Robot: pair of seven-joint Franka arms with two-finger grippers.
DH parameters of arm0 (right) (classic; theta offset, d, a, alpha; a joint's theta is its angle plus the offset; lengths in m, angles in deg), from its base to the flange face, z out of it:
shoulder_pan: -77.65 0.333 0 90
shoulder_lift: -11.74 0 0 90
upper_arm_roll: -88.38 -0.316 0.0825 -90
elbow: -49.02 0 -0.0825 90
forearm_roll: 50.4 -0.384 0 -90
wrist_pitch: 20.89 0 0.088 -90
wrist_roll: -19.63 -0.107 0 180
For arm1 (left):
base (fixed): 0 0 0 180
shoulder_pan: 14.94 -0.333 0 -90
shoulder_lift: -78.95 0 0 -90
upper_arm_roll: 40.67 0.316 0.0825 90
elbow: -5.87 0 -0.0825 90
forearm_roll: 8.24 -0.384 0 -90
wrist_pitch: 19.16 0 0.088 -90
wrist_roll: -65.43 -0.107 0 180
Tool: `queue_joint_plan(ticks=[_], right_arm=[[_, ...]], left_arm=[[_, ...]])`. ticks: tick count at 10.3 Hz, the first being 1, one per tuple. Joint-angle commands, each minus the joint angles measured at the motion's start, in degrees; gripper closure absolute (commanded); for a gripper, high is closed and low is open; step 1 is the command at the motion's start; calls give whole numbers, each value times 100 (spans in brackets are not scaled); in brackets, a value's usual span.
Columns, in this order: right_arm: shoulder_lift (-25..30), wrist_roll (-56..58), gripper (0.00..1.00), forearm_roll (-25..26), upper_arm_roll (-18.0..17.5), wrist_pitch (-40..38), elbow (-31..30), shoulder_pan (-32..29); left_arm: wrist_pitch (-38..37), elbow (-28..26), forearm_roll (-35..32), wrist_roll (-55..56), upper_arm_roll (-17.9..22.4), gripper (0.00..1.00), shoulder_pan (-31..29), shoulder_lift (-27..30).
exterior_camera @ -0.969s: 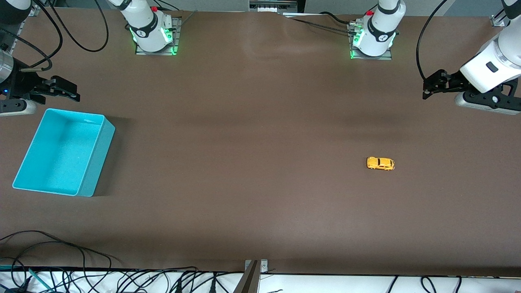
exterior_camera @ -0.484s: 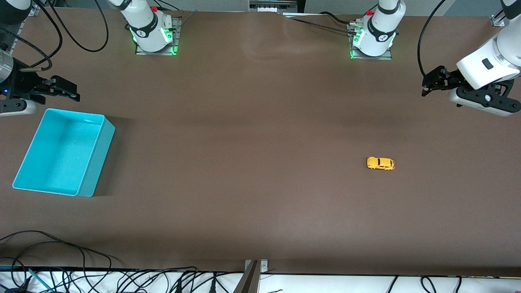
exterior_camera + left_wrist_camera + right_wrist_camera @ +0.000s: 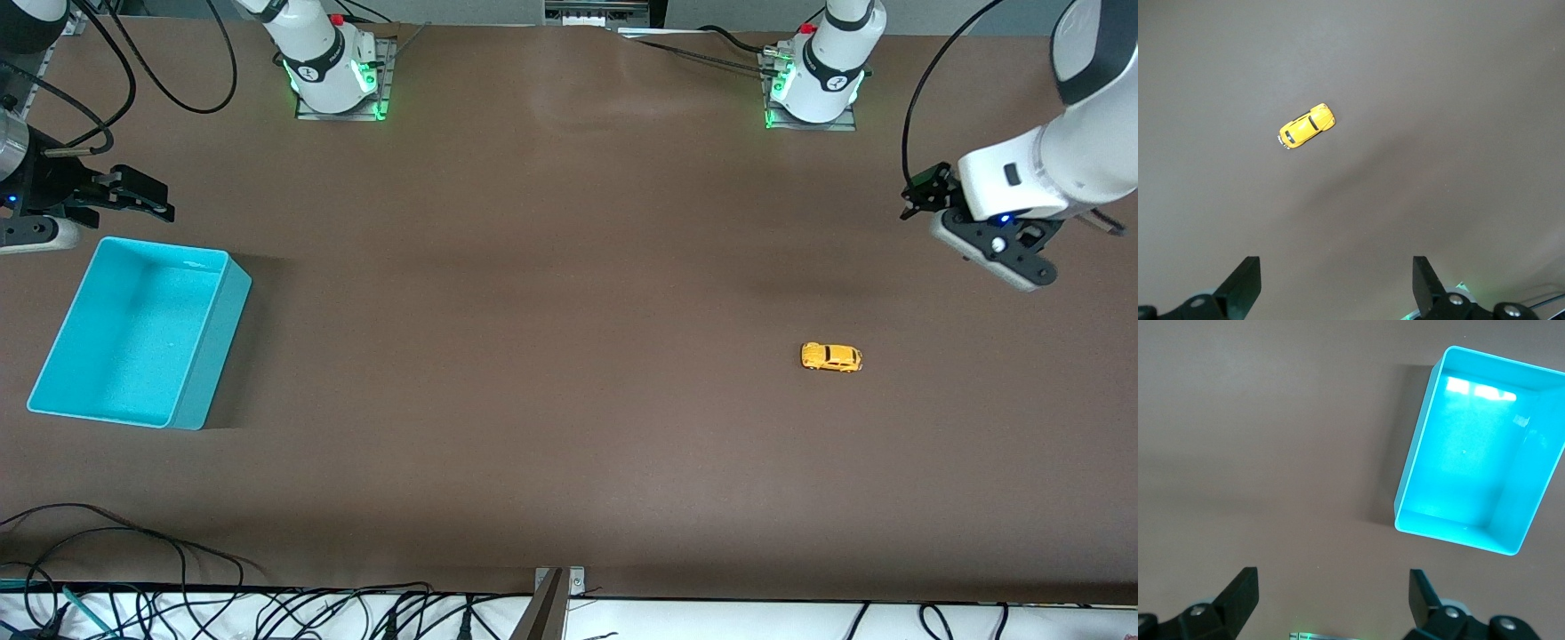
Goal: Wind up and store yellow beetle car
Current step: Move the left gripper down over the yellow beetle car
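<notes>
The yellow beetle car (image 3: pixel 831 357) stands on its wheels on the brown table, toward the left arm's end; the left wrist view shows its roof (image 3: pixel 1307 126). My left gripper (image 3: pixel 922 190) hangs open and empty in the air, over bare table between the car and that end of the table. Its fingertips (image 3: pixel 1248 267) stand wide apart, well clear of the car. My right gripper (image 3: pixel 147 197) waits open and empty at the right arm's end, above the table beside the teal bin (image 3: pixel 213 356). The right wrist view looks down into the empty bin (image 3: pixel 1471 453).
Both arm bases (image 3: pixel 333 80) (image 3: pixel 813 89) with green lights stand along the table's edge farthest from the front camera. Loose black cables (image 3: pixel 133 551) lie at the nearest edge, with a metal bracket (image 3: pixel 556 596) at its middle. Brown table spans between car and bin.
The left arm has lowered its hand a little and turned it to face down. The car, the bin and the right arm have not moved.
</notes>
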Motion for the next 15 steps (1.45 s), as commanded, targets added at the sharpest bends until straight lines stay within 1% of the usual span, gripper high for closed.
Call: queue_joint_plan(ticks=[1, 2, 5, 7, 8, 10, 11, 12, 13, 15], right_arm=[[6, 52, 0, -100, -14, -84, 77, -26], [6, 43, 0, -91, -14, -58, 77, -17], [-3, 87, 0, -91, -14, -57, 68, -26], [-29, 87, 0, -91, -14, -49, 76, -26], [-29, 96, 0, -91, -6, -57, 68, -26], [-38, 96, 0, -91, -6, -49, 77, -26], [-38, 96, 0, -91, -6, -40, 77, -26], [-38, 96, 0, -91, -6, -40, 77, -26], [-38, 87, 0, -91, -14, -40, 77, -26], [-38, 96, 0, -91, -6, -40, 77, -26]], left_arm=[[319, -58, -146, -649, 6, 0, -3, -279], [764, -294, -146, -1226, 6, 0, -21, -333], [2083, -1032, -164, -2256, 15, 0, -56, -438], [2630, -1096, -374, -3117, 6, 0, -100, -893], [2867, -1113, -383, -3417, 6, 0, -109, -1087], [3359, -1113, -436, -4093, 6, 0, -161, -1649], [3475, -1113, -427, -4271, 6, 0, -205, -1878], [3798, -1131, -436, -4464, 6, 0, -214, -2063], [4045, -1218, -436, -4736, 6, 0, -223, -2195], [4746, -1743, -436, -5062, 6, 0, -293, -2197]])
